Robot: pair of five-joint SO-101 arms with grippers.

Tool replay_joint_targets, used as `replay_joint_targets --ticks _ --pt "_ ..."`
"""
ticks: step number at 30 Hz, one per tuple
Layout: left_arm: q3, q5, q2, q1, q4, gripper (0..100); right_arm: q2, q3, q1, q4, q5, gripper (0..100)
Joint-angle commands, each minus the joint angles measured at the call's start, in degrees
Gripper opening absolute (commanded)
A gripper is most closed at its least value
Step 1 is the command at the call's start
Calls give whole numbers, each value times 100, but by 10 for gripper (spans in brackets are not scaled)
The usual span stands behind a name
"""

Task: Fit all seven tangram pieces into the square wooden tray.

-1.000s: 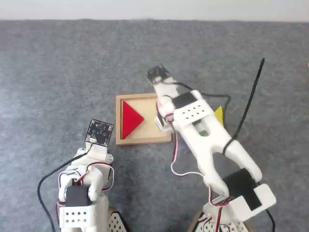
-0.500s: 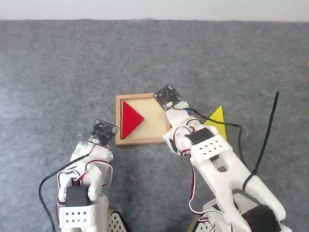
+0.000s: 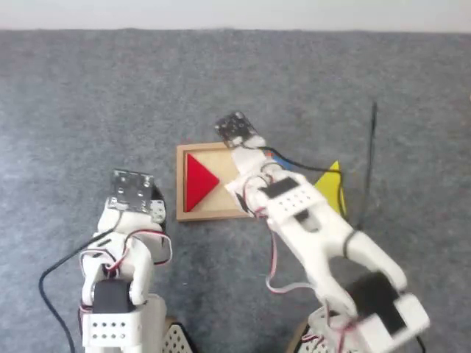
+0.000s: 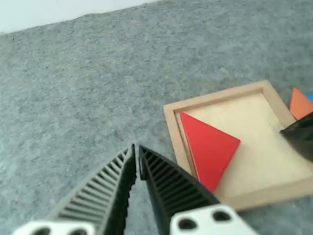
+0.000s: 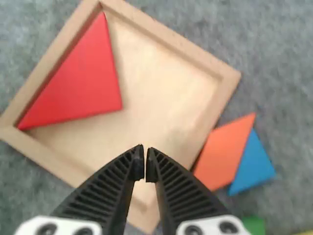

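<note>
Hovering over the bare floor of the tray, your right gripper has its jaws together on nothing. The red triangle lies inside the tray, off to one side of them. An orange piece and a blue piece sit just outside the rim. Your left gripper, jaws also together, hangs over the carpet beside the tray.

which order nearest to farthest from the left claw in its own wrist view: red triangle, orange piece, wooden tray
From the left claw:
1. wooden tray, with one rim facing the claw.
2. red triangle, inside the tray against that rim.
3. orange piece, outside the tray, beyond its far rim.
</note>
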Motion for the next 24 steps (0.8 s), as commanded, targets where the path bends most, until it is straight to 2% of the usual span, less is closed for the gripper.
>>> replay_joint_targets --ticks 1,4,8,11,24 --pt "-479 527 879 -422 -352 26 892 -1125 -57 -127 35 7" --pt "-514 510 1574 -1099 -712 24 1727 -1846 -66 -75 -264 7" --pt "-514 229 2268 -1679 -1266 12 2105 -2637 -66 804 -413 7" --pt "-514 193 2418 -1714 -1363 12 2325 -2936 -277 1121 -404 7" --pt "-541 185 2418 -1732 -1345 12 2712 -3666 -699 1314 -396 7"
